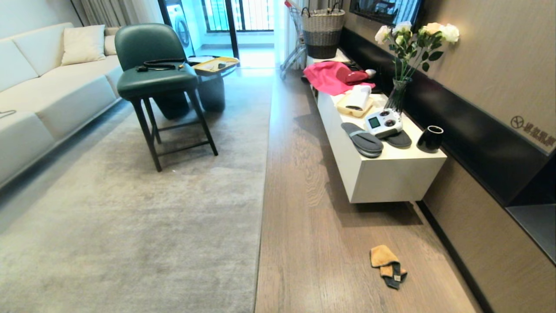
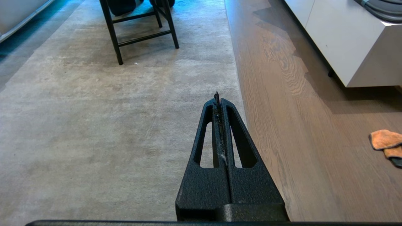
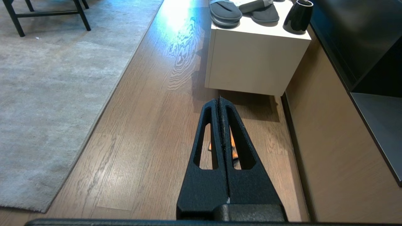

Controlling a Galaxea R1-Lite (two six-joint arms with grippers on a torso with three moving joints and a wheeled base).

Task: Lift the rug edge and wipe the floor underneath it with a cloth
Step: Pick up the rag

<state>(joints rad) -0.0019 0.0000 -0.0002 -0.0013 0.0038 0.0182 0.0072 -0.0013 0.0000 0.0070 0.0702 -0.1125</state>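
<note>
Left gripper [image 2: 221, 103] and right gripper [image 3: 220, 102], each seen from its own wrist camera: both pairs of fingers are pressed together with nothing between them, and neither arm enters the head view. The left gripper points forward over the rug edge [image 2: 237, 81], where pale pile meets the floor [image 2: 298, 131]; a wisp of lint clings in the seam of its fingers. The right gripper points along the bare planks toward the white cabinet [image 3: 254, 59], and the cloth [image 3: 233, 147] shows only as orange slivers behind its fingers. In the head view the cloth [image 1: 388, 265] lies crumpled on the floor [image 1: 312, 208], well apart from the rug edge [image 1: 263, 182] and nearer the wall.

Step in hand, as judged — fetching the cloth. The right gripper is the better placed: it should part its fingers before descending, straddle the raised orange fold, and close on fabric rather than scrape the planks. The left gripper suits the lift — if slid flat under the border.
</note>
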